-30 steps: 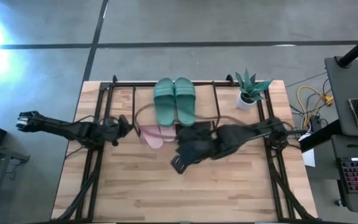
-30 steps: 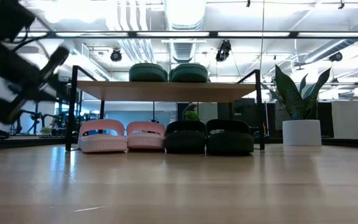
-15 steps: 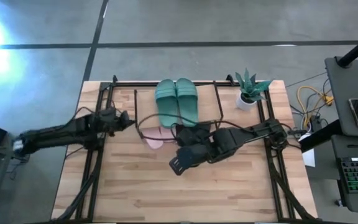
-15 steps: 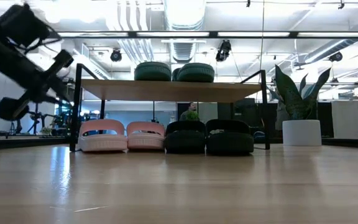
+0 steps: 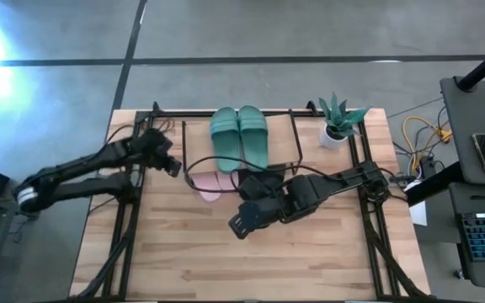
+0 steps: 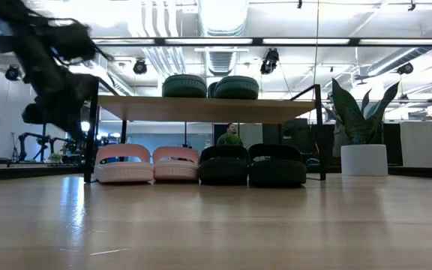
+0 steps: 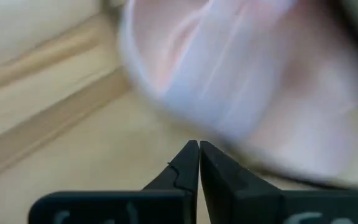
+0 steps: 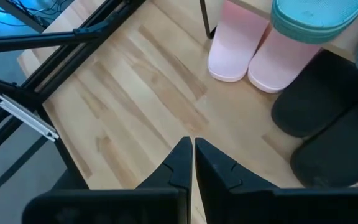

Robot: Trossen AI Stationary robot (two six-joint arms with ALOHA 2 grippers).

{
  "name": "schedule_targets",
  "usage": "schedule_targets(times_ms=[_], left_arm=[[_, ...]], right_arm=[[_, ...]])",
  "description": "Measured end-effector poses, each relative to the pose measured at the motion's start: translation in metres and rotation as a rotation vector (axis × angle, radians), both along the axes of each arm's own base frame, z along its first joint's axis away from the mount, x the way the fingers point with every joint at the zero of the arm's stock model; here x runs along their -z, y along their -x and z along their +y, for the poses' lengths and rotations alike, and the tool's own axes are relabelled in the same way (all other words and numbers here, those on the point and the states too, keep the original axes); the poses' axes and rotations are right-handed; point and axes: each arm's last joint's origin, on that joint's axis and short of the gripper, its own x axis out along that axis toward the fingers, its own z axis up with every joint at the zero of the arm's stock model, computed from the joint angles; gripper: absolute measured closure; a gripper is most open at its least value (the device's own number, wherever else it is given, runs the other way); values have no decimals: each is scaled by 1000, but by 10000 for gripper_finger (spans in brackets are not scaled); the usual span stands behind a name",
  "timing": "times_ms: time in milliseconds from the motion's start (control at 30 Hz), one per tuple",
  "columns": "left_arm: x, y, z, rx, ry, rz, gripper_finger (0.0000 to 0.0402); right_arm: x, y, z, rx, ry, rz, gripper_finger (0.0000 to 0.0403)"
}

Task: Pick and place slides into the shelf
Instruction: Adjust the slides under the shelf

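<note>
1. Rubber green slides [image 5: 239, 137] lie on my shelf's [image 6: 201, 109] wooden board; pink [image 6: 147, 163] and black [image 6: 251, 165] pairs sit beneath
2. Both my grippers, left [image 5: 172, 165] and right [image 5: 238, 224], are clenched empty

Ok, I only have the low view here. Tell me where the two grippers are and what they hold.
Observer: From above, the left gripper is beside the shelf's left end, shut and empty.
Operator: Now the right one, I can't see it at all.
Observer: The right gripper hangs over bare table in front of the shelf, shut on nothing.
Operator: Confirm the green slides' position on top.
Observer: The green slides lie side by side on the top board, near its middle.
Operator: Check what the left wrist camera faces.
Observer: It looks close onto a pink slide, blurred, just past its shut fingers.
</note>
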Motion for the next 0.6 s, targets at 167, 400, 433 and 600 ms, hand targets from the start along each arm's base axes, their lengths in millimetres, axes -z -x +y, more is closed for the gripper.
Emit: schedule_targets(times_ms=[167,400,433,600], left_arm=[[7,-17,10,151,129,230,401],[30,-36,21,192,162,241,402],[31,-37,22,195,147,232,402],[32,-41,29,165,38,206,402]], right_arm=[[0,0,-1,11,15,-3,390],[0,0,-4,34,45,-1,390],[0,0,-4,33,45,-2,390],[1,0,-3,32,46,0,390]])
